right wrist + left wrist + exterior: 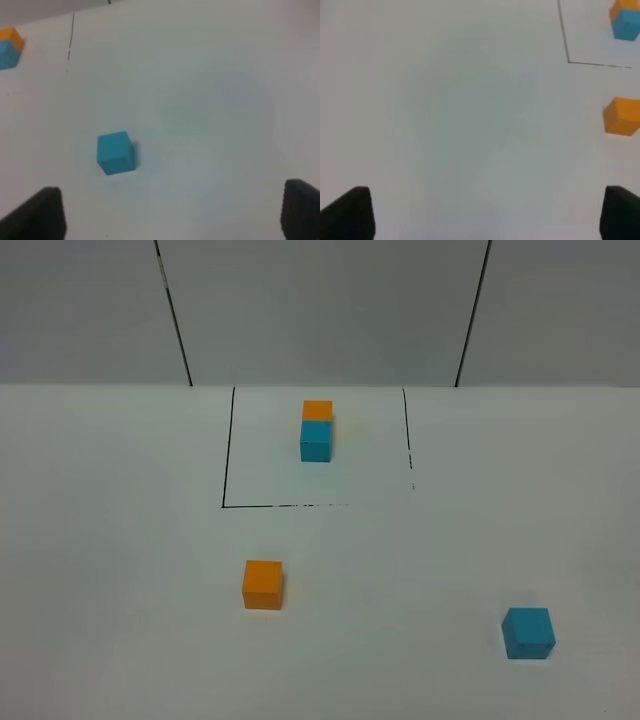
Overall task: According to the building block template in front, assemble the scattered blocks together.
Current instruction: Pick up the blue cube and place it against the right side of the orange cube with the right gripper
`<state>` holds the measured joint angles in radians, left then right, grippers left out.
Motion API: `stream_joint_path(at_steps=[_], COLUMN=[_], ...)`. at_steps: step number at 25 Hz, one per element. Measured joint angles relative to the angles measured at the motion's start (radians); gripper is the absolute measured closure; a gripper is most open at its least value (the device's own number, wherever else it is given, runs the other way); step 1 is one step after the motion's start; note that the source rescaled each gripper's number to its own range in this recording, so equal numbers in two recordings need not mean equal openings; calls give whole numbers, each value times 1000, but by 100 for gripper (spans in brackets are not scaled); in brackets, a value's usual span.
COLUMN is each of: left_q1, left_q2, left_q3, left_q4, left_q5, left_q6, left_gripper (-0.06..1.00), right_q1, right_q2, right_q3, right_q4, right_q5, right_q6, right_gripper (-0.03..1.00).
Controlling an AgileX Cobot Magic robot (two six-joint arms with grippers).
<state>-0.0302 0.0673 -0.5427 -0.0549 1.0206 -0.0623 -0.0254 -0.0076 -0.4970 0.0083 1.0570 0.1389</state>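
Note:
The template [317,430] is an orange cube joined to a cyan cube inside a thin black drawn square at the back middle of the white table; it also shows in the left wrist view [625,20] and the right wrist view [10,47]. The loose orange cube [262,585] sits in front of the outline, left of centre, and shows in the left wrist view [621,116]. The loose cyan cube [528,632] sits at the front right and shows in the right wrist view [115,152]. Neither arm shows in the exterior view. My left gripper [485,215] and right gripper [172,215] are open and empty above bare table.
The white table [120,540] runs to a grey back wall [320,310] with two dark vertical seams. The black outline [225,460] is broken along its front and right sides.

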Motion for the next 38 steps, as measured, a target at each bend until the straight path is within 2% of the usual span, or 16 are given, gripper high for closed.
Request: stream_joint_path(at_steps=[6,10,17,22,38], left_q1=[0,0,0,0,0], left_q2=[-47,-71,-72,-72,-72], left_q3=[23,35,35,35,35], left_q4=[-70,-91,-91,-91,-91], left_q5=[-5,20,21,21,21], left_q6=[131,199,197,179,174], left_gripper=[8,16,36,45,47], right_q1=[0,0,0,0,0], right_q2=[0,0,0,0,0], right_q3=[0,0,0,0,0], right_q4=[0,0,0,0,0], right_q5=[0,0,0,0,0], right_q6=[0,0,0,0,0], right_gripper=[25,25,25,25,25])
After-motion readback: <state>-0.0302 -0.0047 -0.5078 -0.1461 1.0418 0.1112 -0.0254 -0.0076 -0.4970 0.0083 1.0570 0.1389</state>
